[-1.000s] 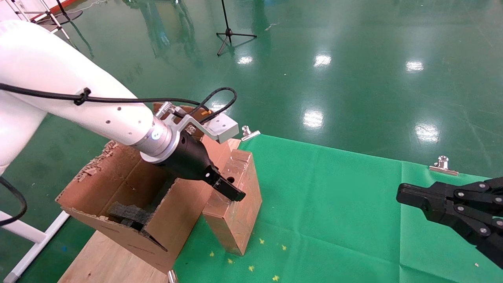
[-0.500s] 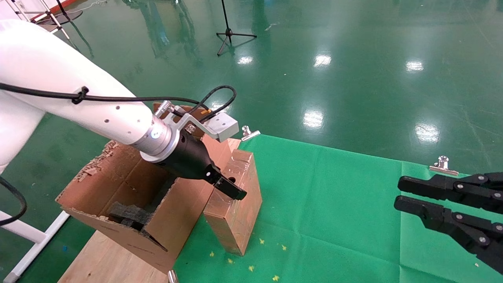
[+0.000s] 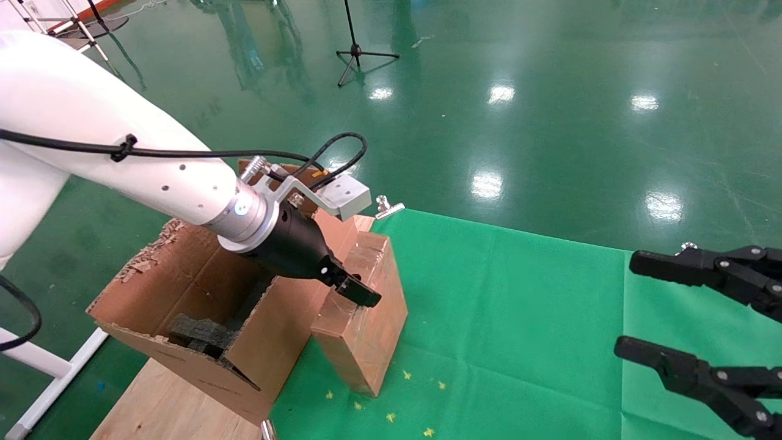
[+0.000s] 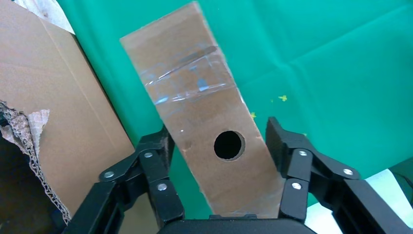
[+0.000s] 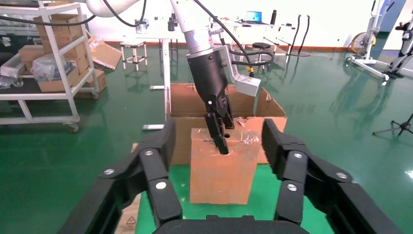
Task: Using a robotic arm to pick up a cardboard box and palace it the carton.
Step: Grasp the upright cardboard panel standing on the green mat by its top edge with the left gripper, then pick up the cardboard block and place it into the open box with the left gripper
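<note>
The cardboard box [image 3: 361, 318] stood on end on the green cloth [image 3: 519, 318], right against the carton [image 3: 201, 305], and looked slightly tilted, but wasn't lifting yet. The left gripper [image 4: 219, 146] on the robotic arm [image 3: 110, 153] had its 2 fingers closing around the box's narrow top face with the round hole [image 4: 229, 145], so the grab wasn't done yet; lifting it over and dropping it in was still left. The carton's near flap [image 3: 287, 318] and the foam block [image 3: 198, 333] inside could get in the way. The right gripper [image 3: 669, 315] sat about half open off to the right, still opening.
</note>
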Controlling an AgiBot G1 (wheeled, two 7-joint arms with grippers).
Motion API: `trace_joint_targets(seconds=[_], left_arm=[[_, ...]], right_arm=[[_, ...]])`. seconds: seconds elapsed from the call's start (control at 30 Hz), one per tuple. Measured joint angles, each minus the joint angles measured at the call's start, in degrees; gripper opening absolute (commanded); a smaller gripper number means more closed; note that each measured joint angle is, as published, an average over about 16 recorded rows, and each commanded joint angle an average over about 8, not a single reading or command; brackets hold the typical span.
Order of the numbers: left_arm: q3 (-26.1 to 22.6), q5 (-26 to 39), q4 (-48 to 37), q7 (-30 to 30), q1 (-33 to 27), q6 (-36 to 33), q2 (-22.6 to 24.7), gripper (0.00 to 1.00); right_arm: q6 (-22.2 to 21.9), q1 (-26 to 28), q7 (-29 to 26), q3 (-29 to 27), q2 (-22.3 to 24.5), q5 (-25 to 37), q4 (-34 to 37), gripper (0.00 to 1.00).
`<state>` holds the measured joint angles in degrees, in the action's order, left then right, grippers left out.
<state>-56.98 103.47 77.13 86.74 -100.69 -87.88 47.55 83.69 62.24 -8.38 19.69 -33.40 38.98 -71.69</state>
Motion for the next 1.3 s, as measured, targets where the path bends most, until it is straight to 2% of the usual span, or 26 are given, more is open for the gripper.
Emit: trace_joint_targets(seconds=[0.33,0.67,0.97,1.13,1.3], left_arm=[[0.97,-1.65,-0.69,-3.9,-1.15,0.94,-1.21,0.0],[6.61,-5.99,-5.64,-17.3,-7.23,3.69,-8.85,0.0],[10.58,-4.54,-20.28,-33.17,-17.73,3.39,-14.52,0.0],[9.7,-0.67,-30.64,-41.22,-21.42,2.7,-14.7,0.0],[7.57,3.82,-40.83,-47.74,-22.47,3.45,-13.36,0.0]], right_arm=[[0.0,0.0,0.0,0.0,0.0,0.0,0.0,1.0],[0.0,0.0,0.0,0.0,0.0,0.0,0.01,1.0],[0.0,0.0,0.01,0.01,0.0,-0.01,0.01,1.0],[0.0,0.0,0.01,0.01,0.0,-0.01,0.01,1.0],[0.0,0.0,0.01,0.01,0.0,-0.01,0.01,1.0]])
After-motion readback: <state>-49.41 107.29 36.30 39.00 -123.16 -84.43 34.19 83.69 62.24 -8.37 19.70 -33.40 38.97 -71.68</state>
